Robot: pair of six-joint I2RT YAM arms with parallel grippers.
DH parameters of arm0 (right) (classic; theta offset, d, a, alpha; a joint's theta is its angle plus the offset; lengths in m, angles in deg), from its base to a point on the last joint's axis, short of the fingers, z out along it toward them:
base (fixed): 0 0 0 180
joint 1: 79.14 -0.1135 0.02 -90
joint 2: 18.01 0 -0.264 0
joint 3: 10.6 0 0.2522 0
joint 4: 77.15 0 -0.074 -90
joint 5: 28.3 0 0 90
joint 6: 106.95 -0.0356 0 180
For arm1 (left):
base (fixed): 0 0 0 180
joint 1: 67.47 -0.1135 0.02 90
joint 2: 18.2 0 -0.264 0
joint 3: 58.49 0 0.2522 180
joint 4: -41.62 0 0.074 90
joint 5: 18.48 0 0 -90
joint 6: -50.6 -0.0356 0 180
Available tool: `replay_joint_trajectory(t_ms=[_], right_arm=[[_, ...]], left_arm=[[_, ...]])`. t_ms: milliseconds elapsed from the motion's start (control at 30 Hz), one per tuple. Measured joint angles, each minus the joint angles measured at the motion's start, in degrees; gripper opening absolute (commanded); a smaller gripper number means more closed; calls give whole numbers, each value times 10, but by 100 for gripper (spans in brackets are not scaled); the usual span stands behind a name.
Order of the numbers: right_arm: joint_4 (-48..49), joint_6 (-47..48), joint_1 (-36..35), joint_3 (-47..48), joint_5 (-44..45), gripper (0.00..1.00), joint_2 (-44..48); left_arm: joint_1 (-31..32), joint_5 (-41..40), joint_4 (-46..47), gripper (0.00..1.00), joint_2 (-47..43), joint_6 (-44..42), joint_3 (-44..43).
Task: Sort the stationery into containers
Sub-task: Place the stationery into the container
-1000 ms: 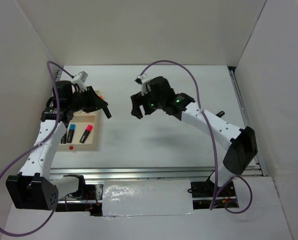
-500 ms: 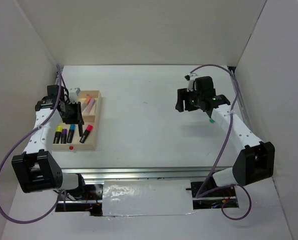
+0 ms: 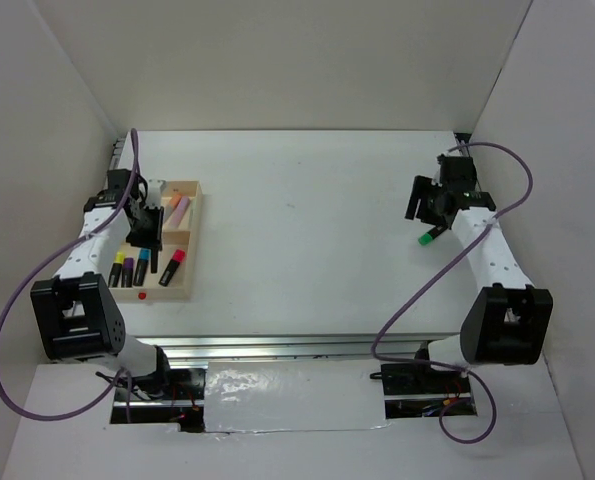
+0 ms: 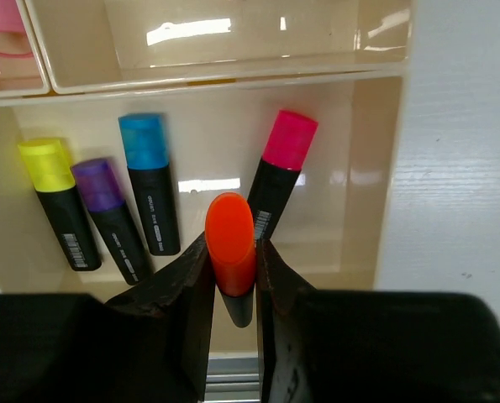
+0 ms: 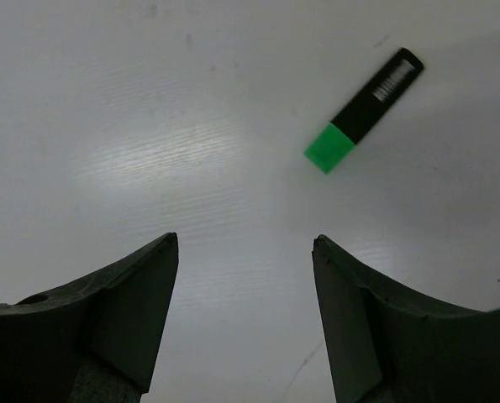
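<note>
Over the last second both arms swung outward from mid-table: the left one drew back over the tray (image 3: 195, 245), and the right one went to the far right side.

The orange-capped marker (image 4: 229, 239) was pinched cap-up between the left gripper (image 4: 231, 262) fingers, hanging above the tray's near compartment. In that compartment lay the yellow-capped marker (image 4: 55, 201), the purple-capped marker (image 4: 107, 214), the blue-capped marker (image 4: 151, 180) and the pink-capped marker (image 4: 279, 172). The slot under the orange cap, between blue and pink, looked narrow. We judged that a release from there could leave the marker lying across its neighbours or leaning on the pink one.

A pale pink marker (image 4: 2, 29) sat in a far compartment behind the divider, out of the way.

The right gripper (image 5: 245, 243) had its jaws spread and held nothing. The green-capped marker (image 5: 363, 112) lay flat on the table (image 5: 149, 126), beyond the fingertips, off to one side and skewed to the jaw line. A straight descent would likely miss it or nudge it. Nothing lay between the two, though the table's side rail (image 3: 487, 215) ran close by.
</note>
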Motion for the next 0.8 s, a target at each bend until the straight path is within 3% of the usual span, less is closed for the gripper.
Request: replay_joint_trajectory(t_ms=[267,333,400,467,500,533,800], right_arm=[[-28,-49,46,17,66,71,-96],[-37,-56,55,36,75,72,-128],[-47,-69,63,59,90,72,-157],[-61,-83,72,84,108,72,-186],[-66,-89,76,94,115,72,-200],[-71,-95,81,103,119,72,-212],[-97,-122,101,135,117,71,-295]], left_arm=[[0,-21,14,40,21,-1,20],[0,-23,17,42,31,0,20],[0,-24,21,50,39,-1,21],[0,-26,24,63,40,-2,25],[0,-26,25,75,40,-1,26],[0,-27,25,78,40,-2,26],[-9,-23,30,81,38,0,26]])
